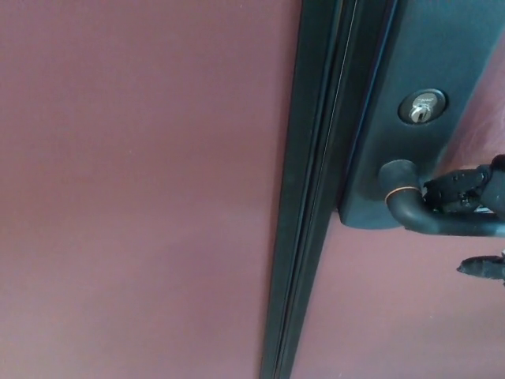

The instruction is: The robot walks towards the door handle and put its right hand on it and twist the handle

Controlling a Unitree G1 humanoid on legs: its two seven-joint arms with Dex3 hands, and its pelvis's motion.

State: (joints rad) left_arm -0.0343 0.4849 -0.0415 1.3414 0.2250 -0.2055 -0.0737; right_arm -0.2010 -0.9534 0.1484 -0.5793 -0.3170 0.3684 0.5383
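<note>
The dark lever door handle (426, 219) comes out of a dark plate (410, 95) on the maroon door (394, 316) and runs off the right edge. My right hand (476, 192) enters at the right edge. Its black fingers (448, 189) lie along the top of the lever close to the pivot. The thumb tip (481, 267) hangs below the lever with a gap between them, so the hand is open around the handle. Most of the hand is out of the picture. The left hand does not show.
A round silver keyhole (422, 108) sits in the plate above the handle. A dark vertical door edge strip (312, 205) runs top to bottom beside the plate. A maroon panel (134, 189) fills the left half.
</note>
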